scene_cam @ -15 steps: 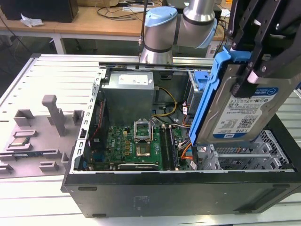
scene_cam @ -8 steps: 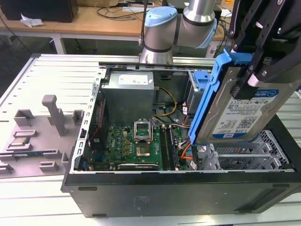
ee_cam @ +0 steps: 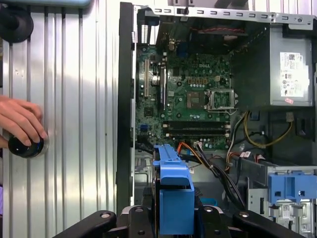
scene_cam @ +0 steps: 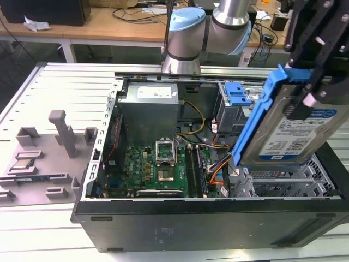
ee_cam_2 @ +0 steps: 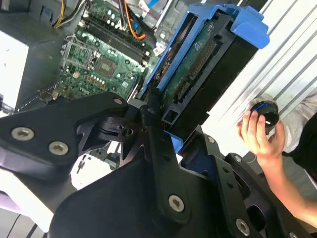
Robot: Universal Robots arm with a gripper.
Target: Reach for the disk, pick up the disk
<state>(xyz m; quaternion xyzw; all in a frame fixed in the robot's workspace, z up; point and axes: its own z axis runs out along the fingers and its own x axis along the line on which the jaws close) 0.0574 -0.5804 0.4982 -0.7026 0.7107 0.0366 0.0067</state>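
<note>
The disk (scene_cam: 297,134), a silver hard drive with a white-and-blue label in a blue carrier frame (scene_cam: 255,117), hangs tilted above the right end of the open computer case (scene_cam: 218,224). My gripper (scene_cam: 303,94) is shut on its upper part from above. In the second wrist view the disk (ee_cam_2: 198,64) shows edge-on with its circuit board side visible, and the black fingers (ee_cam_2: 151,116) clamp its near end. The first wrist view has the blue carrier (ee_cam: 173,191) standing between the fingers, above the case's drive bay area.
The case holds a green motherboard (scene_cam: 158,164), a grey power supply (scene_cam: 150,109), loose cables and another blue carrier (scene_cam: 235,93) in its bay. A grey fixture (scene_cam: 60,131) with parts lies at the exterior view's left. A person's hand (ee_cam: 20,119) rests on a black knob (ee_cam: 27,146) beside the case.
</note>
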